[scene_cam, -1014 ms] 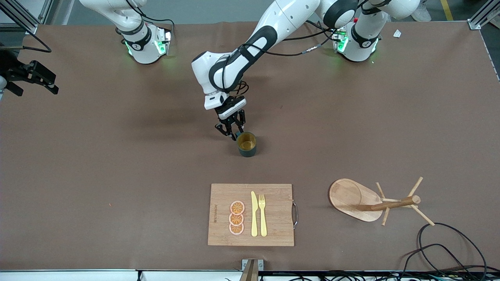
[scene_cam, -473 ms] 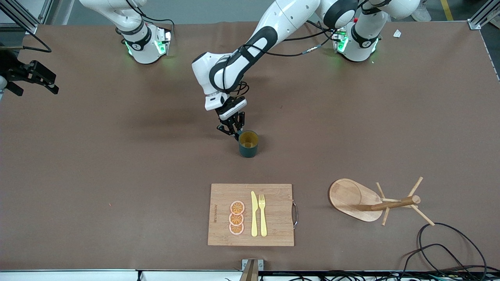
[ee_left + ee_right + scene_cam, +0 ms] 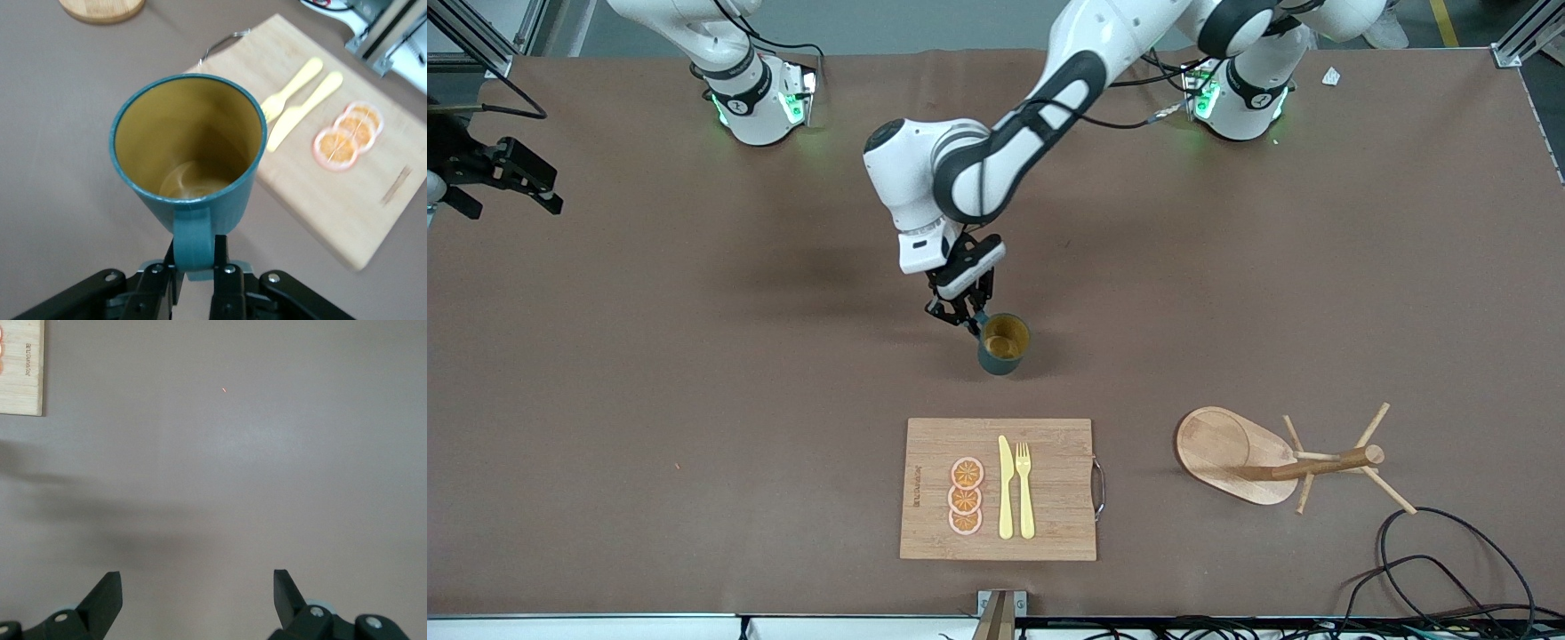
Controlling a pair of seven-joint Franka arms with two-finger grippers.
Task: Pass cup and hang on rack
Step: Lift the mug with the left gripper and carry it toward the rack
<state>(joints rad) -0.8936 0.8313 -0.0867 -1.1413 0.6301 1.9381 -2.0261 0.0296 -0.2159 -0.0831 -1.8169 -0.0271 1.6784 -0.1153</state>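
Observation:
The dark teal cup point(image 3: 1004, 342) with a mustard-yellow inside is upright over the middle of the table, held a little above it. My left gripper point(image 3: 971, 322) is shut on its small loop handle. In the left wrist view the cup point(image 3: 183, 133) opens toward the camera, and the left gripper point(image 3: 195, 257) has one finger on each side of the handle point(image 3: 193, 237). The wooden rack point(image 3: 1325, 464), with its oval base point(image 3: 1218, 444), stands toward the left arm's end of the table, nearer to the front camera. My right gripper point(image 3: 525, 182) waits open and empty at the right arm's end of the table, and it also shows in the right wrist view point(image 3: 197, 587).
A bamboo cutting board point(image 3: 1049, 524) lies nearer to the front camera than the cup. On it are a yellow knife point(image 3: 1006, 487), a yellow fork point(image 3: 1024, 489) and orange slices point(image 3: 966, 496). Black cables point(image 3: 1449, 569) lie near the rack at the table's edge.
My left gripper has shut on the cup's handle and lifted the cup a short way off the table. The right arm has not moved.

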